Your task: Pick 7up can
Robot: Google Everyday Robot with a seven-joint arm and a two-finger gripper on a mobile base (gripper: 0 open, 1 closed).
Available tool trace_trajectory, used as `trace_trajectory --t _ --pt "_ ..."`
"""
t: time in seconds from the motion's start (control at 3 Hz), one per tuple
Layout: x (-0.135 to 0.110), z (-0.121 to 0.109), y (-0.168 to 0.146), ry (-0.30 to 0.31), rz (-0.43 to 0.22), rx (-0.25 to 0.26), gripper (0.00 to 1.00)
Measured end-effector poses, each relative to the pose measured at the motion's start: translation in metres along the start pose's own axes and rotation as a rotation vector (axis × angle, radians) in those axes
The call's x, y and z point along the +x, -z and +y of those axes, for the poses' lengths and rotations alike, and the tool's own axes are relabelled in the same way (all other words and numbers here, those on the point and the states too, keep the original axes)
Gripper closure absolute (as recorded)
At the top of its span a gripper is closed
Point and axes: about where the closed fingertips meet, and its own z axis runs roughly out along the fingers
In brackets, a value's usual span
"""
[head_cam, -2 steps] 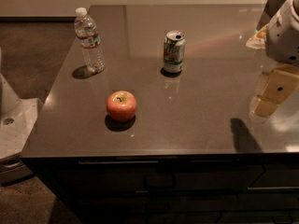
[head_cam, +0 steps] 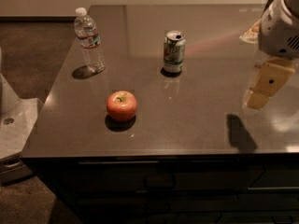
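Glossy counter (head_cam: 196, 115) — cylindrical 7up can (head_cam: 174, 52), gripper (head_cam: 260, 91) at right.

One raised camera looks down across the countertop (head_cam: 187, 125) from its near edge, apparently mid-range; the gripper (head_cam: 257, 99) hangs above it, frame right.

Dim, seemingly overhead light; gripper (head_cam: 261, 94) at right shadows tabletop (head_cam: 196, 115).

Matt plastic jaws over glossy tabletop (head_cam: 196, 120)
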Motion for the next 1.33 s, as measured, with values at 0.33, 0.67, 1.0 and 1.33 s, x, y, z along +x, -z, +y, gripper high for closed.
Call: trace_trajectory --t 0.33,0.67,1.0,1.33 --pt "-0.014 -0.022 -0.008 -0.015 0.004 0.012 0.0" --pt "-0.029 -0.054 -0.021 -0.044 -0.012 0.017 0.0" --pt "-0.047 -0.091 -0.038 -0.09 -0.058 0.018 0.0" --pt "-0.069 -0.122 -0.06 -0.138 -0.122 0.0 0.0"
